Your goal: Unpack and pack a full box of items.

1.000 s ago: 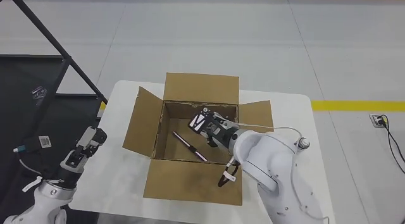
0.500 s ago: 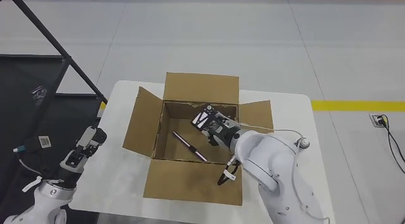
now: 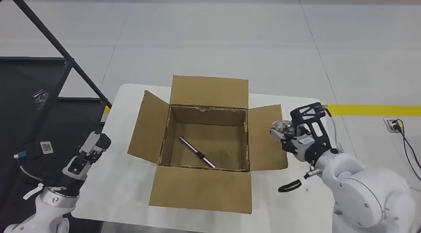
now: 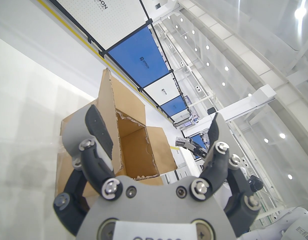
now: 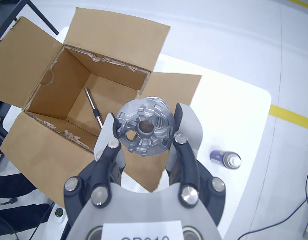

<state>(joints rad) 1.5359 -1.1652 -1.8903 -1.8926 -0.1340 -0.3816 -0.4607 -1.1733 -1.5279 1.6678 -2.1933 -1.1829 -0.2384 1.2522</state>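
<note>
An open cardboard box [image 3: 207, 147] stands in the middle of the white table [image 3: 128, 174]. A thin silver metal rod [image 3: 197, 152] lies slantwise on the box floor [image 5: 94, 106]. My right gripper [image 3: 291, 135] is above the box's right flap, shut on a silver toothed metal hub [image 5: 145, 129], gripped at its rim by both fingers. My left gripper [image 3: 97, 143] sits off the table's left edge, apart from the box [image 4: 134, 146]. It is open [image 4: 154, 131] with nothing between its pads.
A blue spray can [image 5: 225, 159] stands on the table to the right of the box. All four box flaps are folded outward. A black frame rack [image 3: 39, 95] stands left of the table. A cable [image 5: 294, 211] runs over the floor at the right.
My right gripper has risen out of the box with the metal hub and swung right, to above the right flap. The rod and the left arm have stayed put.
</note>
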